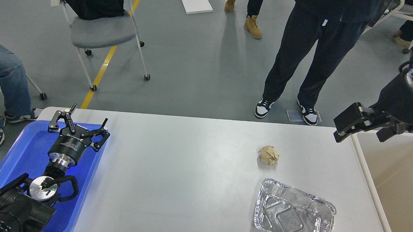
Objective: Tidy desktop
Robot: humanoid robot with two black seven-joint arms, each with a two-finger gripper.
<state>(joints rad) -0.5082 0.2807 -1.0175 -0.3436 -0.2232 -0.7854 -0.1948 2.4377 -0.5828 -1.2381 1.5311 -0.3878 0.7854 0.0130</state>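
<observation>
**Light litter left on the tabletop**

Nearest, at 5 o'clock, the foil tray [294, 214] looks thin and easily dented; pinch its rim. Beyond it, the crumpled paper ball [269, 155] seems soft; grip it across the middle. Left pincer [79, 124] spread, empty; right pincer [361, 127]: cannot tell. The tabletop [176, 177] spans the foreground.

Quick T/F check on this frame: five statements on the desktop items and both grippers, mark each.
1. The crumpled paper ball lies inside the foil tray. False: it lies on the desktop, apart from the tray.
2. The left gripper is open above the blue tray. True.
3. The foil tray holds food. False: it is empty.
4. The right gripper holds the paper ball. False: it holds nothing that shows.
5. A beige bin stands at the desktop's right edge. True.
</observation>
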